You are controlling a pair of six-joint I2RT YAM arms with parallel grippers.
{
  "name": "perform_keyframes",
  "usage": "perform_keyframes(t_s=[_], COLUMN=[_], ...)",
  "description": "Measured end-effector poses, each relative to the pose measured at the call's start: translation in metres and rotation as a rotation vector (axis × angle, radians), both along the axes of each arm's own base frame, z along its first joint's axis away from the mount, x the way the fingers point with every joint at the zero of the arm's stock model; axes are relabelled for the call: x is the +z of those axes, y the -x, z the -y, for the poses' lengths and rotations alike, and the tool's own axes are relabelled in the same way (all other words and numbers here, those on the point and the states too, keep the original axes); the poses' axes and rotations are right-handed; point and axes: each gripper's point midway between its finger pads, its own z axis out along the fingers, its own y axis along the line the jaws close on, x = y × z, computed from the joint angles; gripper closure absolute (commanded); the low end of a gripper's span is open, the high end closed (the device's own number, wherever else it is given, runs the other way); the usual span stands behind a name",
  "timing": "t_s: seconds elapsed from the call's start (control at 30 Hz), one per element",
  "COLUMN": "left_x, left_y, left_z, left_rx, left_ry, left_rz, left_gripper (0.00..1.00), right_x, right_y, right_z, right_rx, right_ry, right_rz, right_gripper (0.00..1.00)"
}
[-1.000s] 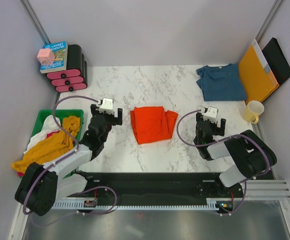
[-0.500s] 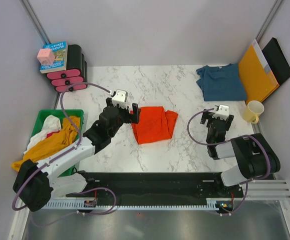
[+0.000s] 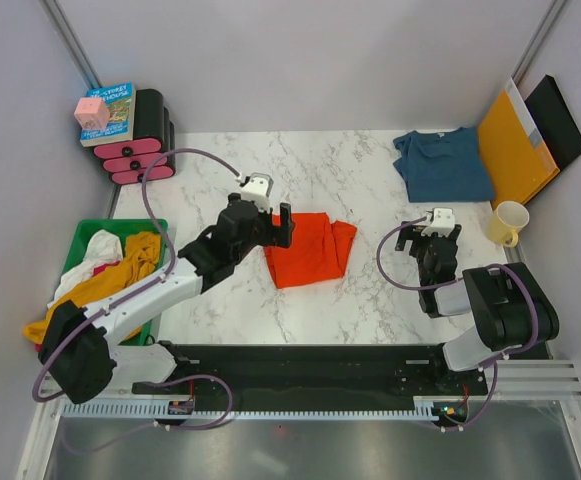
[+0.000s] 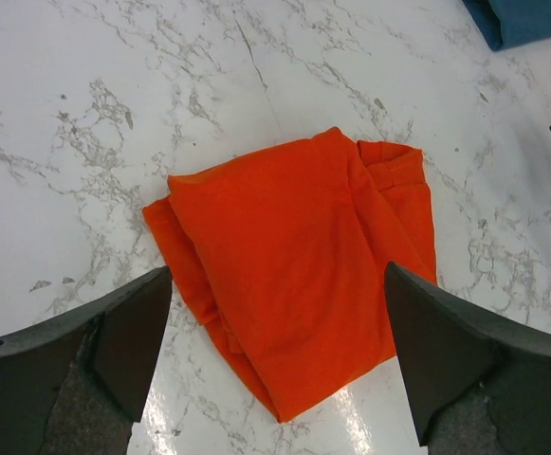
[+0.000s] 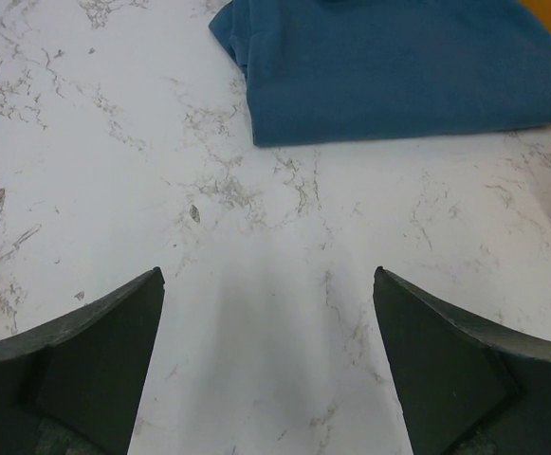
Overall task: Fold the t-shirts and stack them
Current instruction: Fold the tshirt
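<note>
Approach step: my left tool (image 4: pixel 275 275), wide open and empty, hangs above the orange shirt (image 4: pixel 284 209); my right tool (image 5: pixel 267 275), likewise, faces the blue shirt (image 5: pixel 389 66). Next, probably: lower and pinch an edge.

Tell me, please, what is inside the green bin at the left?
A white garment and a mustard-yellow garment fill the green bin; the yellow one spills over its near edge. Some red cloth shows beneath them.

The left arm (image 3: pixel 160 295) and the right arm (image 3: pixel 495 305) are black and white, with fat round black joints. A thin purple cable (image 3: pixel 148 190) loops along each one. Their fingers (image 4: pixel 465 360) are dark grey.
</note>
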Motion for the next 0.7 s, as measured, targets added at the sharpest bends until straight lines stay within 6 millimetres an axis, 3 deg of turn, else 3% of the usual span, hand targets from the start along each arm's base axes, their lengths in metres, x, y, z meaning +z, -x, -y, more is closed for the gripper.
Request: perform_keyframes(t_s=[0.2,0.47,0.53,0.7], left_x=[-0.025,-0.031,-0.035,-0.061], left_y=[-0.004,0.037,0.044,0.058], left_z=[0.025,0.045,0.042,0.003], left_rx=[-0.035,-0.051,-0.002,0.279], left_ry=[-0.044,-0.192,-0.222,-0.283], left_rz=[-0.141,-0.209,-0.236,-0.403], left_gripper=[0.0,0.0,0.0,0.0], right_x=[0.0,0.0,0.0,0.0], right_y=[0.0,0.0,0.0,0.0], right_z=[-0.002,-0.003,-0.003,-0.003], right_rx=[0.012,0.015,0.015,0.016], right_ry=[-0.002,-0.002,-0.002,-0.003], right_rz=[0.0,0.0,0.0,0.0], right_gripper=[0.02,0.02,0.02,0.02])
